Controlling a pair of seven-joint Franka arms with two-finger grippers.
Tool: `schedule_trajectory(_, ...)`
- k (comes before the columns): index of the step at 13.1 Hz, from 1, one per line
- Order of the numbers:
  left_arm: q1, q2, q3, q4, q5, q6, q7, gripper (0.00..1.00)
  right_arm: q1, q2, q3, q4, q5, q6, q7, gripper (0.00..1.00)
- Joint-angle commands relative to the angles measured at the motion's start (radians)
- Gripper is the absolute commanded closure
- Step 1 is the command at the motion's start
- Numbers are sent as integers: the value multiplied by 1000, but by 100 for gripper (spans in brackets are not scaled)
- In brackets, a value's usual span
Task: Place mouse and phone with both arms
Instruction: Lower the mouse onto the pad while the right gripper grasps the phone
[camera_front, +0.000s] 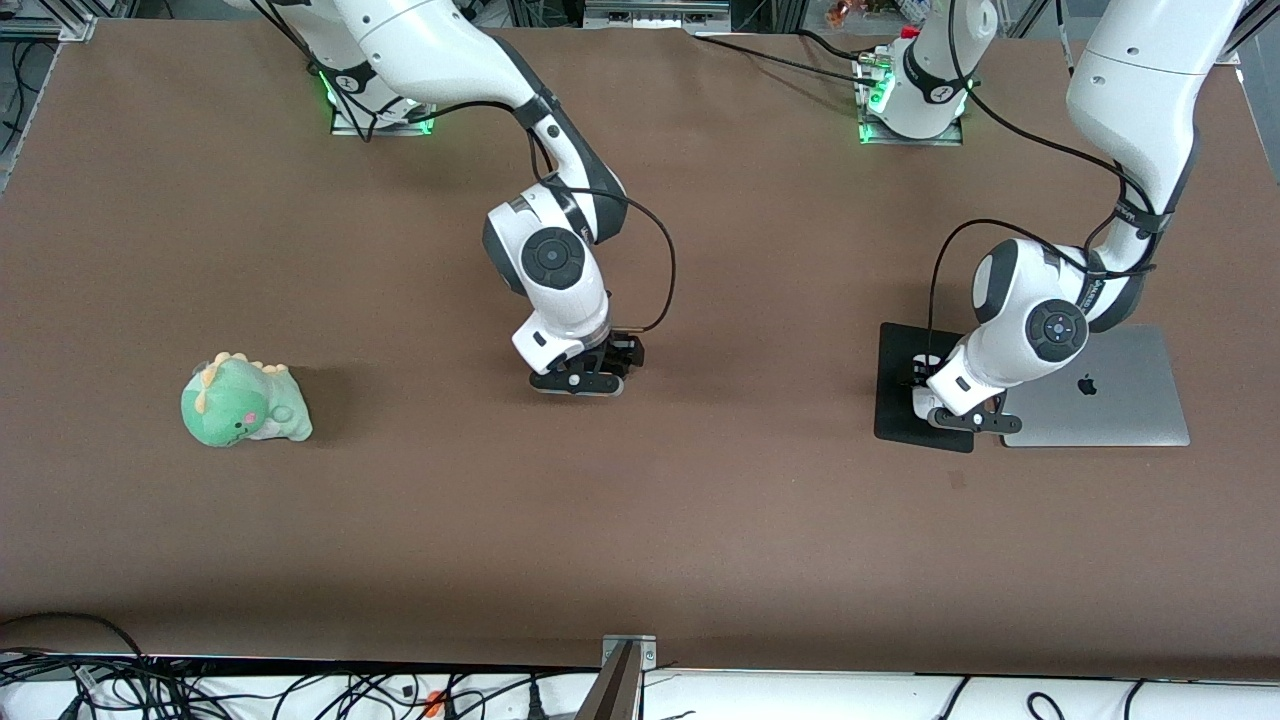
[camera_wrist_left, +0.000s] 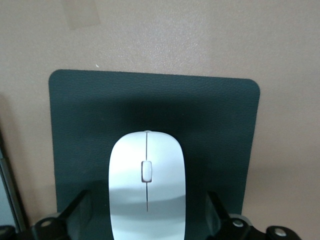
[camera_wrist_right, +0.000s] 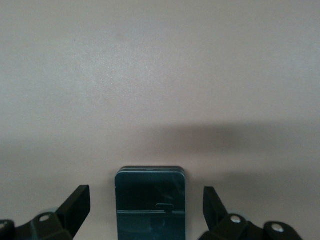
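The white mouse lies on the black mouse pad. My left gripper is open and low over it, one finger on each side with a gap at both. In the front view the left gripper is over the mouse pad and hides the mouse. The black phone lies flat on the brown table. My right gripper is open and straddles it without touching. In the front view the right gripper is low over the table's middle and hides the phone.
A closed silver laptop lies beside the mouse pad, toward the left arm's end. A green plush dinosaur sits toward the right arm's end. Cables lie along the table edge nearest the front camera.
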Motion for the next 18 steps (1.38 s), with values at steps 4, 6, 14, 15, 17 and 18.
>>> schedule_trajectory(4,-13,-103,-28,140,29,-307,3,0,32,43,-13,-22,-46,73,14,0)
schedule_trajectory(6,-16,-119,-45,252,29,-499,6,0,40,57,-13,-23,-46,92,15,0)
schedule_trajectory(14,-16,-133,-142,674,22,-1012,6,0,49,71,-14,-48,-63,135,-1,40)
schedule_trajectory(15,-16,-133,-142,723,22,-1059,21,0,48,71,-14,-48,-60,132,-3,55)
schedule_trajectory(17,-18,-140,-130,796,10,-1151,66,0,43,67,-14,-45,-57,124,-8,76)
schedule_trajectory(18,-34,-200,-121,776,11,-1150,78,0,36,63,-14,-42,-54,107,-11,82)
